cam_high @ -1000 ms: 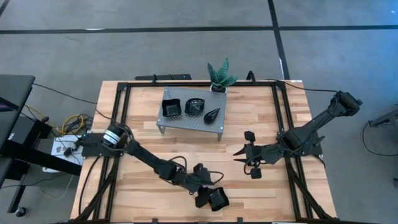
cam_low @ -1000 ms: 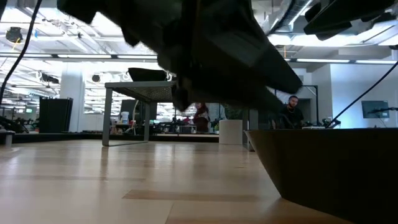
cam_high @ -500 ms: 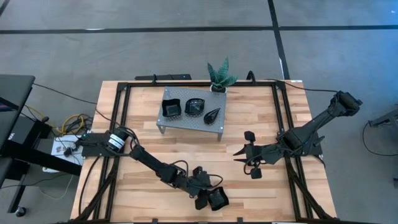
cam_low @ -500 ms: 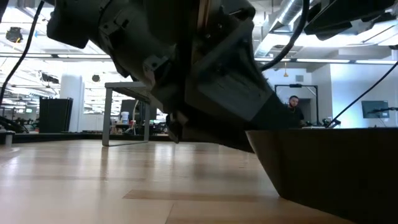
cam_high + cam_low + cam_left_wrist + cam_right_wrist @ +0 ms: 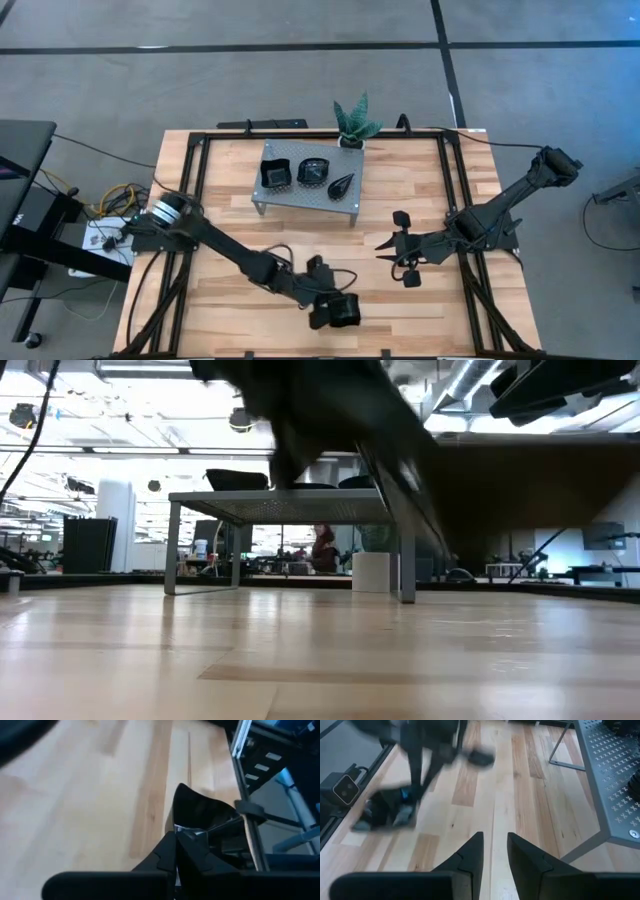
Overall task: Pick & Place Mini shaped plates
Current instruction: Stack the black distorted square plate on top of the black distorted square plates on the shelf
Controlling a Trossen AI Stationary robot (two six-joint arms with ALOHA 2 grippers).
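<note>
Black glossy plate (image 5: 343, 311), square type: one piece, clamped by my left gripper (image 5: 330, 312) near the front edge of the table (image 5: 420, 205). In the left wrist view the fingers (image 5: 167, 851) are pinched together on the plate's rim (image 5: 202, 815), with most of the dish hanging past them. Whether it has left the wood yet I cannot tell.

Risks, as I judge them:
- Edge grip on a slick glaze; the plate could swivel or slide out during a fast swing.
- Pick-up is close to the table's front edge, so a dropped plate may go over it.
- The rack already carries three dishes; a low approach could clip its frame or knock a neighbour.

Count, from the high view:
- Plates on the grey perforated rack (image 5: 290, 197): three. One square (image 5: 275, 173), one roundish (image 5: 315, 171), one teardrop (image 5: 341, 184).
- Plates in a gripper: one, as above. Four visible in total; I see no others on the table.
- Racks: one, toward the table's far side.
- Potted plants (image 5: 355, 122): one, just behind the rack.
- Arms: two. My right gripper (image 5: 384, 245) waits right of centre, fingers (image 5: 470, 852) a little apart and holding nothing.
</note>
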